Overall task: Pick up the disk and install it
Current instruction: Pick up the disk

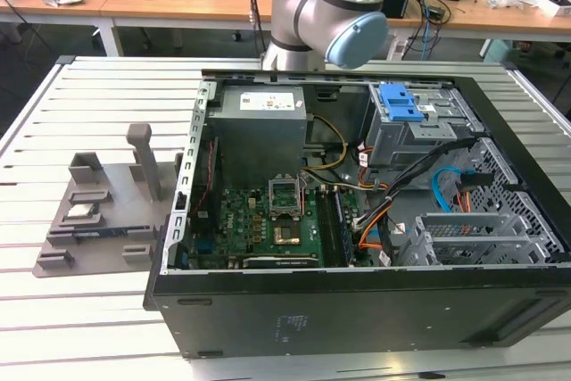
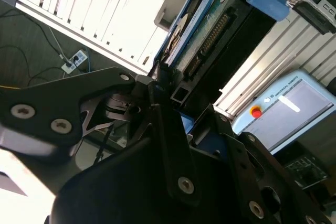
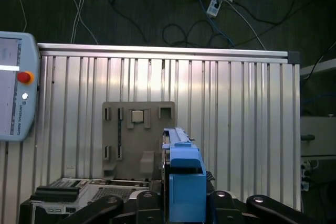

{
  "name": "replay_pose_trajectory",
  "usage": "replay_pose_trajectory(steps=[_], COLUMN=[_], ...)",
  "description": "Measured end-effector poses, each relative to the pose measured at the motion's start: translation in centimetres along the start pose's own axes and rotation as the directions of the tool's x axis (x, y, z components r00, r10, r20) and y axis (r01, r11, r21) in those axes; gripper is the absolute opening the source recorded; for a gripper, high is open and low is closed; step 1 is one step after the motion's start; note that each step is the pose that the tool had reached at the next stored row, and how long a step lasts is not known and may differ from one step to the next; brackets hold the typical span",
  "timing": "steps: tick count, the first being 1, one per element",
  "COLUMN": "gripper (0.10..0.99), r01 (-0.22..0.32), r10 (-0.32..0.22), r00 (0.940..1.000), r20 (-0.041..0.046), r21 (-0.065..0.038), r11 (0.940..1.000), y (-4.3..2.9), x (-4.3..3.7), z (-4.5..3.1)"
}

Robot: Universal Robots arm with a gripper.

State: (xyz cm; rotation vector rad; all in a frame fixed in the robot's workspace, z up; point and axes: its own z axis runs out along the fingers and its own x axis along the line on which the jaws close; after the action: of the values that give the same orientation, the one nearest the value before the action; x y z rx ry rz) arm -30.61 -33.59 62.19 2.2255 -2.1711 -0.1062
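**A:** Where's the disk?

**B:** In the jaws. They're closed on the disk, which stands on edge in its blue carrier, up in the air. In the first wrist view the desk and the grey fixture lie well below it. The second wrist view shows its green board and connector.

**A:** What could go wrong?

**B:** The grip looks to be near one end, so I judge that most of the disk overhangs. A knock could swivel it between the jaws. It would then meet the cage crooked and jam at the mouth.

**A:** Anything in the way?

**B:** The cables. They drape just beside the cage, just right of the middle of the case in the exterior view. They could snag the carrier or get pinched behind it.

**A:** And the latch?

**B:** The blue latch sits on top of the cage. I can't tell whether it's released. If it isn't, the disk could stop short and be forced.
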Motion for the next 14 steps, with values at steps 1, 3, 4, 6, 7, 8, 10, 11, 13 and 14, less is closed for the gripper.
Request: replay_pose_trajectory(steps=[1,3,4,6,7,8,10,11,13,14], gripper=[0.365,0.365,0.365,0.365,0.365,0.365,0.365,0.365,0.365,0.365], r01=[0.000,0.000,0.000,0.000,0.000,0.000,0.000,0.000,0.000,0.000], r10=[0.000,0.000,0.000,0.000,0.000,0.000,0.000,0.000,0.000,0.000], r00=[1.0000,1.0000,1.0000,1.0000,1.0000,1.0000,1.0000,1.0000,1.0000,1.0000], r20=[0.0000,0.0001,0.0000,-0.0001,-0.0001,0.0000,0.0000,0.0000,0.0000,0.0000], r21=[0.000,0.000,0.000,0.000,0.000,0.000,0.000,0.000,0.000,0.000], r11=[1.0000,1.0000,1.0000,1.0000,1.0000,1.0000,1.0000,1.0000,1.0000,1.0000], y=[-0.42,-1.34,-1.63,-2.27,-2.60,-2.92,-3.86,-4.29,-4.94,-5.33], x=[0.01,0.03,0.04,0.06,0.07,0.08,0.09,0.10,0.12,0.13], z=[0.03,0.04,0.02,-0.03,-0.05,-0.07,-0.13,-0.17,-0.21,-0.24])
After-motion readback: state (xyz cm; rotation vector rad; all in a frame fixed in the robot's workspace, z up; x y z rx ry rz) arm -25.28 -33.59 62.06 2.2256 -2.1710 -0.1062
